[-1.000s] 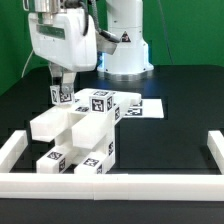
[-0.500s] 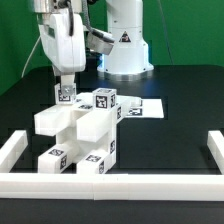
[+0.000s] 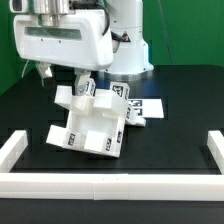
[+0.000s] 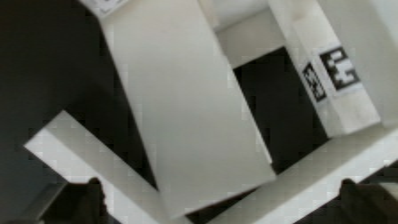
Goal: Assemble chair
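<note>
Chair [image 3: 92, 125], tilted on the black table [image 3: 185, 110]: its long axis runs from about 10 o'clock, the raised end under the gripper [image 3: 76, 84], down to 4 o'clock, tagged faces toward the viewer. Jaws are open. Marker board [image 3: 150, 104] lies at 3 o'clock of the chair. White border bars [image 3: 110, 183] edge the table; a green wall [image 3: 190, 30] stands behind.

Bright, even overhead light; soft shadows on the black tabletop [image 3: 180, 115]; the wrist view is blurred close-up.
</note>
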Available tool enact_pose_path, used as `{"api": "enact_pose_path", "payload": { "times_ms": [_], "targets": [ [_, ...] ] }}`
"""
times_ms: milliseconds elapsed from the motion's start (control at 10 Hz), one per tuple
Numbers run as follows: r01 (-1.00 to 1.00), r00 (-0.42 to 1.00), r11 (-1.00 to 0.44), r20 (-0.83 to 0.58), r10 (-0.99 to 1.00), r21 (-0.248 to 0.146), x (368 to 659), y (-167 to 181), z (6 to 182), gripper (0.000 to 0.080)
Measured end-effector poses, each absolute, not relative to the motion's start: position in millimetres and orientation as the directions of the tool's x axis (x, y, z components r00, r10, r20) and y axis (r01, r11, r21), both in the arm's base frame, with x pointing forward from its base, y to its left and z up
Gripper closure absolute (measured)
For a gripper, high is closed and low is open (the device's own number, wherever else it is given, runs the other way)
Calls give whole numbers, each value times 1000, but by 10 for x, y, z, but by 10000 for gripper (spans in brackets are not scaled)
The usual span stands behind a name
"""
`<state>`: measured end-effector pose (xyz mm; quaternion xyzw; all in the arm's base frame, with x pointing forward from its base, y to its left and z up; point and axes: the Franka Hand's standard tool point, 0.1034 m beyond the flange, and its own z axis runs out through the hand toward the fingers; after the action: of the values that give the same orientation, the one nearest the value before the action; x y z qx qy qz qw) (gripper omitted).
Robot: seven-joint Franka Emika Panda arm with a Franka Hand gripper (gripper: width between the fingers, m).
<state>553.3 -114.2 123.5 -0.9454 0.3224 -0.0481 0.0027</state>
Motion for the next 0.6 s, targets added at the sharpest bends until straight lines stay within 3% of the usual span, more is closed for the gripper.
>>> {"api": "enact_pose_path", "payload": {
  "times_ms": [200, 400, 600],
  "targets": [
    [-520, 849, -854, 93, -520, -29, 5520, -1043, 1275, 150],
    [-460, 881, -887, 103, -462, -46, 5504, -986, 1386, 150],
    [-427, 897, -904, 112, -428, -35, 5443, -952, 1325, 150]
  ]
}}
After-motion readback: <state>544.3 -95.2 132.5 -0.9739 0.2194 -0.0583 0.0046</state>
